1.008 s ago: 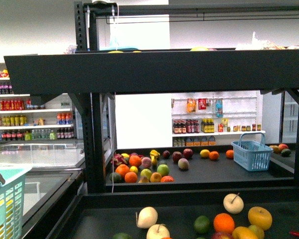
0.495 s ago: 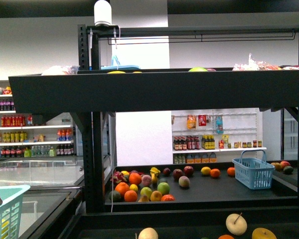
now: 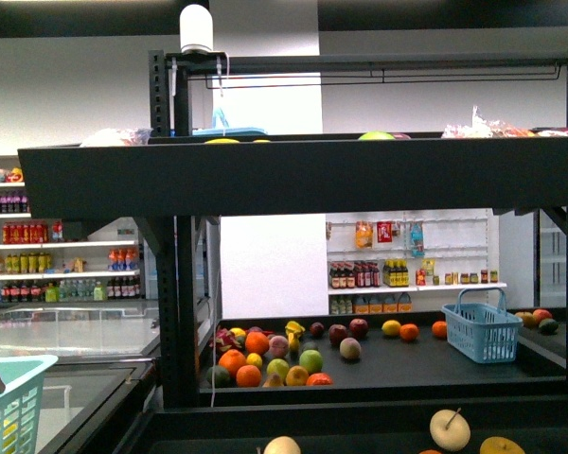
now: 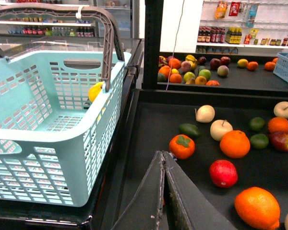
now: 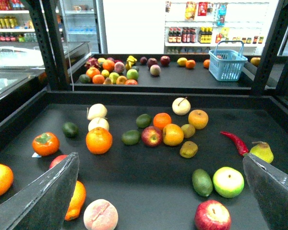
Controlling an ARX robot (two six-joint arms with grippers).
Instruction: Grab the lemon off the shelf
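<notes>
The lemon (image 4: pixel 96 91) lies inside the teal basket (image 4: pixel 43 143), in the corner under one end of the handle, on the side next to the shelf (image 3: pixel 265 180). The basket stands just beside the shelf's lowest deck. The left end effector (image 4: pixel 163 154) has its fingers pressed together with nothing between them, and it hangs over the deck's near edge, near a persimmon (image 4: pixel 182 146). The right end effector (image 5: pixel 159 157) has its fingers spread wide apart and empty above loose fruit, among them an orange (image 5: pixel 99 140) and a red chili (image 5: pixel 235 143).
</notes>
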